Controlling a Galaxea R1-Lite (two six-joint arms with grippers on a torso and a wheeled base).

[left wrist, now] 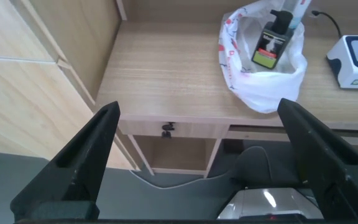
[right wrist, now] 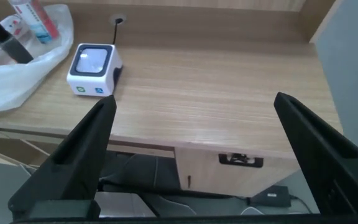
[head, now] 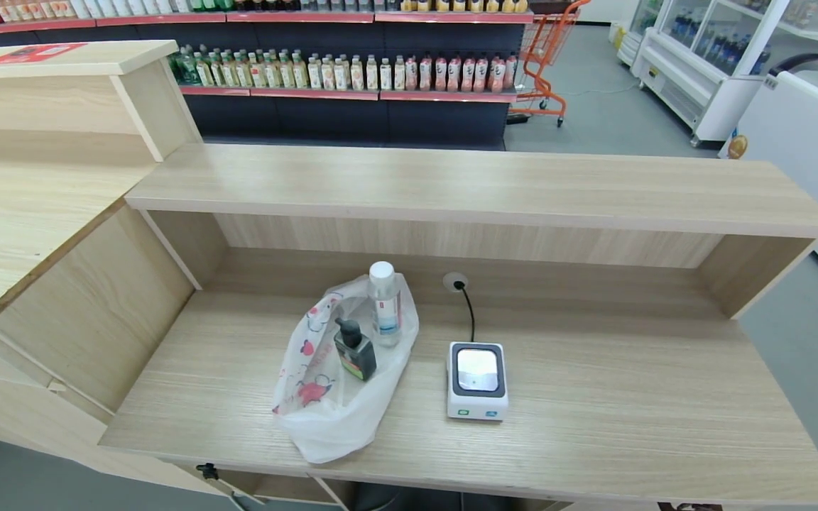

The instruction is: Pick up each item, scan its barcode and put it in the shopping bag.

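A white shopping bag (head: 338,383) with red prints lies open on the wooden counter (head: 593,411). Inside it stand a dark pump bottle (head: 354,349) and a clear bottle with a white cap (head: 384,303). Right of the bag sits the white barcode scanner (head: 477,380) with its cable running back to a hole in the counter. My left gripper (left wrist: 197,162) is open and empty, held above the counter's front edge, short of the bag (left wrist: 263,74). My right gripper (right wrist: 194,155) is open and empty too, in front of the counter with the scanner (right wrist: 92,67) beyond it.
A raised shelf (head: 480,188) runs along the back of the counter, with side panels at both ends. A drawer with a dark handle (left wrist: 166,129) sits under the front edge. Store shelves with bottles, an orange cart (head: 547,50) and freezers stand beyond.
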